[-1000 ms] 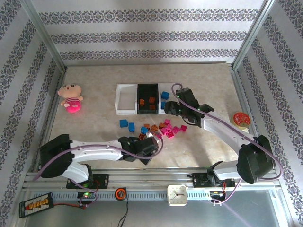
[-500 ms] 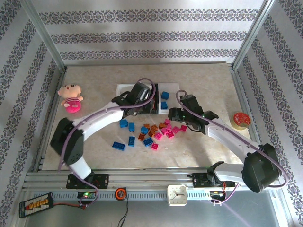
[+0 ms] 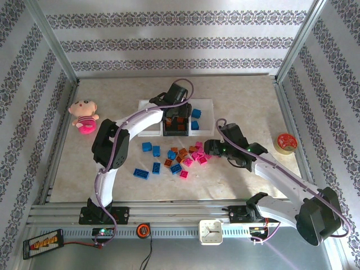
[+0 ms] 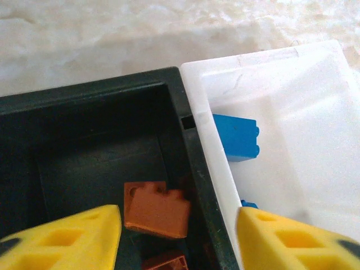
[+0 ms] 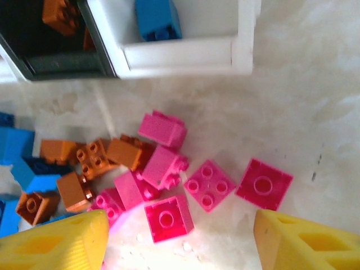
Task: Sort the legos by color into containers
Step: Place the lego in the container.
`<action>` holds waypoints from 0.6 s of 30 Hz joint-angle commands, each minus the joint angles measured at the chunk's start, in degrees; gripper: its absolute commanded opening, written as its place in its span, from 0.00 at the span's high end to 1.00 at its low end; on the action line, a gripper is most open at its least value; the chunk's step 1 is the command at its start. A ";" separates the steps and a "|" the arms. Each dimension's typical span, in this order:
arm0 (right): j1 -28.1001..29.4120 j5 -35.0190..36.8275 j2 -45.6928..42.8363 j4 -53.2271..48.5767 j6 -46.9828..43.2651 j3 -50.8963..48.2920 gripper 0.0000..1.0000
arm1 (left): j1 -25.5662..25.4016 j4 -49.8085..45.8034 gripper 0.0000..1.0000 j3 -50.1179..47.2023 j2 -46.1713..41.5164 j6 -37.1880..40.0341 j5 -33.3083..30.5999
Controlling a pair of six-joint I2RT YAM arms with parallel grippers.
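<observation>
1. Legos [image 3: 179, 158]: mostly a loose mixed pile mid-tabletop [image 3: 112, 95], just in front of the bins.
2. Inside black bin [image 4: 84, 135] we see an orange brick [image 4: 157, 208]; a blue brick [image 4: 236, 136] sits in the white bin [image 4: 194, 112] touching its right side.
3. Over the black bin, left tool [image 4: 177, 216] has fingers apart, clamping nothing.
4. Above pink legos [image 5: 208, 185] on the tabletop, right tool [image 5: 180, 225] hovers, fingers apart.
5. Far left: plush doll [image 3: 84, 115]. Far right: red tin [image 3: 286, 142].

White arms [image 3: 134, 120], blk joints, yellow fingers [image 4: 62, 236]
</observation>
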 commanded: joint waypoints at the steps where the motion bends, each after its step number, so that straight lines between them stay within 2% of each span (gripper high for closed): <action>1: -0.35 -4.06 -0.59 -0.66 -1.76 -1.46 0.31 | 0.79 -2.34 0.35 2.19 -0.89 -0.26 1.87; 5: 0.10 -4.91 0.04 -0.04 -2.52 -1.06 0.31 | 0.70 1.14 0.20 -1.95 -7.27 -2.48 5.22; 9: 0.10 -2.55 2.63 -0.91 -2.56 0.47 0.31 | 0.69 7.62 0.09 -11.77 -17.29 -5.19 8.23; 10: 0.10 -1.00 3.59 -1.51 -2.47 1.06 0.32 | 0.61 9.43 0.02 -15.08 -20.42 -5.99 8.77; 14: -1.60 6.57 8.23 -4.52 -0.67 3.59 0.32 | 0.34 13.27 0.00 -27.90 -31.40 -8.54 9.95; 18: -5.26 5.75 12.44 -2.37 3.63 3.80 0.32 | -0.76 15.83 0.00 -40.31 -42.38 -9.81 7.83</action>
